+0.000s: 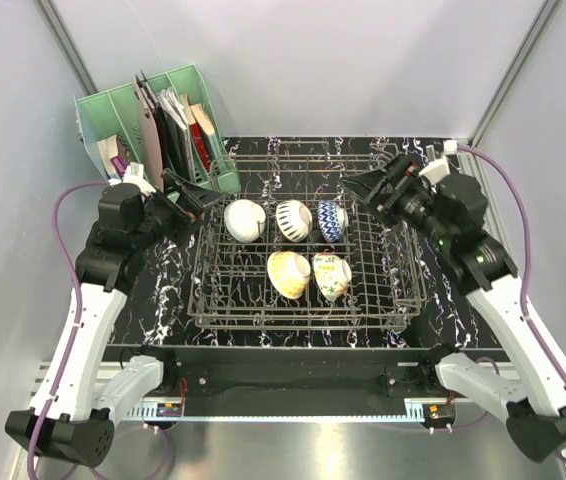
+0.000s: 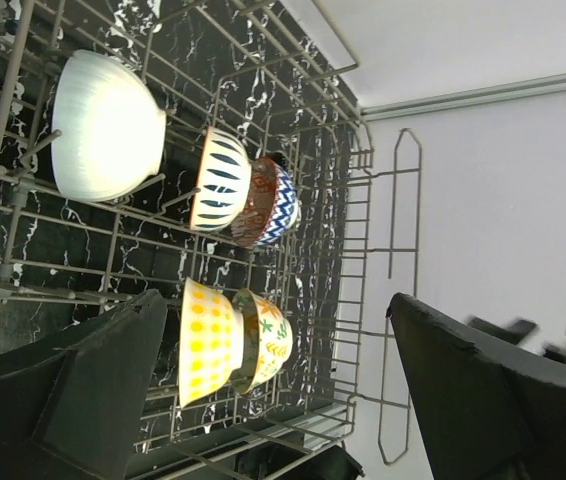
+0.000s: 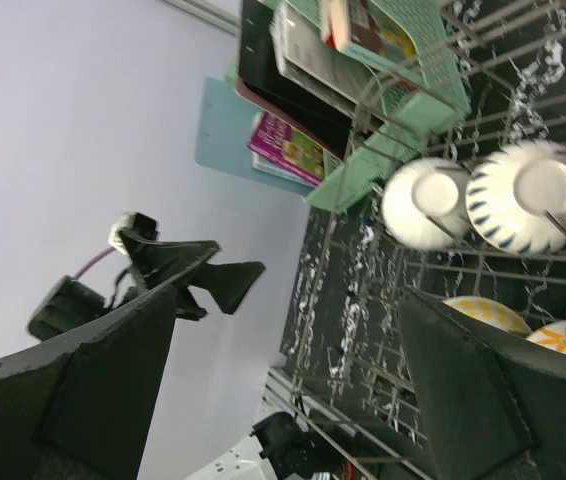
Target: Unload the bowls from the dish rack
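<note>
The grey wire dish rack [image 1: 213, 300] sits mid-table and holds five bowls on edge. In the back row stand a cream-white bowl [image 1: 244, 220], a dark-striped white bowl [image 1: 294, 220] and a blue-and-white bowl [image 1: 331, 220]. In the front row stand a tan-yellow bowl [image 1: 288, 273] and a floral cream bowl [image 1: 331, 276]. My left gripper [image 1: 199, 192] is open and empty above the rack's back left corner. My right gripper [image 1: 361, 187] is open and empty above the rack's back right. The left wrist view shows the cream-white bowl [image 2: 103, 125], the striped bowl [image 2: 221, 180] and the yellow bowl [image 2: 208, 340].
A green plastic file holder [image 1: 158, 120] with books and papers stands at the back left, just behind the left gripper. Grey walls close in the table on three sides. The black marbled tabletop [image 1: 163, 290] shows around the rack.
</note>
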{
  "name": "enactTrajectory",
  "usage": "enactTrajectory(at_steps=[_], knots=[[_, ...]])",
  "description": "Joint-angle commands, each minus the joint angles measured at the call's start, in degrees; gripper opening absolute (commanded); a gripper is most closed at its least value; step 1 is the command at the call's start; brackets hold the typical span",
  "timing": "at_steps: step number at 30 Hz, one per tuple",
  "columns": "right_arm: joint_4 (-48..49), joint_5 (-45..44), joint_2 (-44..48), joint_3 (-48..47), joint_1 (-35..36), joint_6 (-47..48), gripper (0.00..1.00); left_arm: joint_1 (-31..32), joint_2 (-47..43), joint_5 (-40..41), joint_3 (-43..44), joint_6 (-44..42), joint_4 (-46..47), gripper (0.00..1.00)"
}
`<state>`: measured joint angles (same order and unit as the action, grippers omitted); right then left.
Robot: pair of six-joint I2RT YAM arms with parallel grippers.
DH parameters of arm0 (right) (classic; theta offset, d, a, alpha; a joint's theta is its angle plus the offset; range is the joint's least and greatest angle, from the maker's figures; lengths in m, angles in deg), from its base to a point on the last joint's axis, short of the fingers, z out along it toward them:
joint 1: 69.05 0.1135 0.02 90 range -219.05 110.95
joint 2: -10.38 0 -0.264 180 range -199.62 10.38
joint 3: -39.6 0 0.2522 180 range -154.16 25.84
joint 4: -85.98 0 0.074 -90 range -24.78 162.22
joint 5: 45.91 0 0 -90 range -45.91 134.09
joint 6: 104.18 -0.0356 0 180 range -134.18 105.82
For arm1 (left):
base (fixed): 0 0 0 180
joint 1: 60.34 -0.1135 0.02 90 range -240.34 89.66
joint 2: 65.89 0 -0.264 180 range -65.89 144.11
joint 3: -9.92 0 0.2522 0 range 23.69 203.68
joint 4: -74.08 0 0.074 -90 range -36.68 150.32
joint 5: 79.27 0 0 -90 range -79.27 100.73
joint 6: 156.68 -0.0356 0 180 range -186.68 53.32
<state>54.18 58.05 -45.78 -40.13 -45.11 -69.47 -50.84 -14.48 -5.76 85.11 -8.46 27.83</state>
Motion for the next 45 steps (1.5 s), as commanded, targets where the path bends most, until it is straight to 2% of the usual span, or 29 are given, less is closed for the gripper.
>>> enactTrajectory(at_steps=[1, 7, 10, 23, 25, 26, 27, 28, 29, 30, 31, 32, 33, 37, 42, 45], knots=[[7.41, -3.50, 1.15, 2.51, 0.05, -1.66, 1.00, 0.26, -0.27, -1.61, 3.26, -1.70, 3.04, 0.99], [7.58, 5.01, -9.20, -3.71, 0.14, 0.35, 1.00, -0.62, -1.76, -8.20, -0.34, -0.74, 12.78, 0.99], [9.07, 10.21, -12.73, -6.35, 0.14, 0.88, 1.00, -0.71, -2.11, -7.33, 0.10, -1.00, 12.28, 0.99], [8.64, 12.84, -16.52, -9.17, 0.22, 1.14, 1.00, -0.88, -3.26, -4.52, 0.88, -2.14, 11.22, 0.99], [8.29, 13.46, -18.19, -10.13, 0.14, 1.06, 1.00, -1.32, -1.77, -2.94, 2.45, -4.33, 6.86, 0.99], [6.46, 13.21, -18.80, -10.49, 0.14, 0.88, 1.00, -1.76, -0.11, 0.81, 8.21, -5.82, 2.13, 0.99], [4.79, 12.68, -20.03, -11.01, 0.14, 0.80, 1.00, -1.94, 4.17, 2.33, 12.27, -10.01, -7.40, 0.99], [3.38, 12.24, -20.65, -12.84, 0.14, 1.32, 1.00, -1.85, 6.39, 3.12, 15.53, -12.14, -11.59, 0.99], [-1.94, 11.02, -21.18, -14.86, 0.05, 4.45, 1.00, -1.85, 8.33, 4.26, 20.87, -13.99, -15.55, 0.99], [-6.35, 9.09, -22.66, -17.58, 0.05, 6.31, 1.00, -1.85, 11.57, 5.58, 22.66, -16.36, -22.55, 0.99], [-11.09, 6.81, -23.72, -23.09, 0.05, 7.90, 1.00, -1.76, 12.47, 7.07, 23.73, -17.25, -25.49, 0.99], [-20.19, 1.83, -24.78, -25.84, 0.05, 10.79, 1.00, -1.85, 13.09, 9.96, 24.35, -18.39, -27.26, 0.99], [-23.67, -0.22, -26.53, -28.05, -0.12, 12.29, 1.00, -1.85, 13.35, 11.99, 24.27, -20.05, -29.19, 0.99], [-35.46, -9.80, -29.35, -36.83, -0.65, 17.75, 1.00, -1.85, 13.88, 18.14, 24.96, -19.90, -30.53, 0.99], [-45.49, -16.76, -31.81, -46.15, -1.88, 23.56, 1.00, -1.85, 17.57, 16.75, 27.86, -19.80, -26.92, 0.99], [-47.43, -14.75, -31.38, -50.28, -7.06, 23.65, 1.00, -1.76, 19.25, 12.81, 31.82, -20.16, -25.70, 0.99]])
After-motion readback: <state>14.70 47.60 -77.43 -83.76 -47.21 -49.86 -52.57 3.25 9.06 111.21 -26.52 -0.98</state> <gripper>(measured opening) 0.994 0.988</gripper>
